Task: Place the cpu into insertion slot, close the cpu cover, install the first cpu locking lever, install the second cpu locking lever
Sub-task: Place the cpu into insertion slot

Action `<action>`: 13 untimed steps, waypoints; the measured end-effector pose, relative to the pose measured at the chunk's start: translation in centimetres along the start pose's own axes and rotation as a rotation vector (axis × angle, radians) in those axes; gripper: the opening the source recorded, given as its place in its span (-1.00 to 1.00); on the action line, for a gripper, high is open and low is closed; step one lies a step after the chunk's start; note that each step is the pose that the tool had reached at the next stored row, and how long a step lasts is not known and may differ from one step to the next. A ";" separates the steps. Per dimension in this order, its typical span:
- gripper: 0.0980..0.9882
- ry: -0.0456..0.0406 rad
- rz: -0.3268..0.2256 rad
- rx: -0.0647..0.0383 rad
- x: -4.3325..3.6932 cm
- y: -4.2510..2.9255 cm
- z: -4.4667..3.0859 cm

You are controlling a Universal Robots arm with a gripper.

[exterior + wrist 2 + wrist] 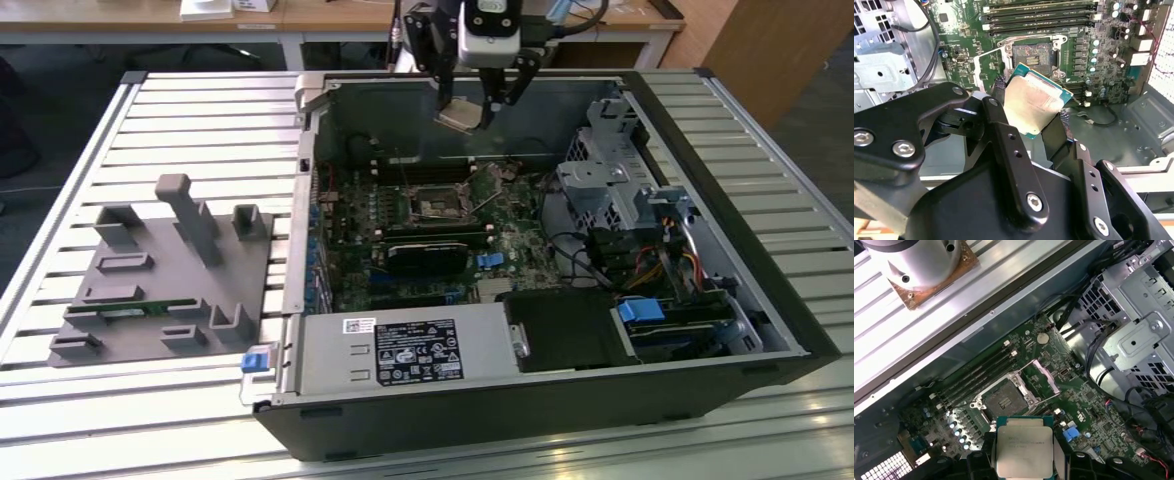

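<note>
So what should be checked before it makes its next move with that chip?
1. Grip on the cpu by the pincer: ok, clamped by two opposite edges.
2. Nothing in the socket: ok, it lies bare.
3. Is the cover out of the way: ok, swung open beside the socket.
4. Is the cpu right over the socket: not ok, it hangs high above the board and looks off to one side in the first wrist view.
5. Is the cpu turned to match the socket: cannot tell.
</note>
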State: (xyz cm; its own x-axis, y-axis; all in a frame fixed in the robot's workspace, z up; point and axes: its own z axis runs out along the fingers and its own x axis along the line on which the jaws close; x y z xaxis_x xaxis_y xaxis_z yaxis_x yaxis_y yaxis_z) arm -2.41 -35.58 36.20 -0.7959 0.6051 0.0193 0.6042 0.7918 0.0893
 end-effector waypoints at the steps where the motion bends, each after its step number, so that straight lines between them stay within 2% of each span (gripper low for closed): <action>1: 0.00 -0.0009 0.010 0.000 0.00 0.00 0.01; 13: 0.00 -0.0193 0.216 -0.004 0.00 -0.02 0.22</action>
State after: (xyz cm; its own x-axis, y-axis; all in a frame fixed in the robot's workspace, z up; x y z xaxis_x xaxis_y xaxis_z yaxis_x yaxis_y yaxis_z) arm -2.41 -35.57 35.98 -0.6472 0.7621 0.0193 0.7603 0.6434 0.0894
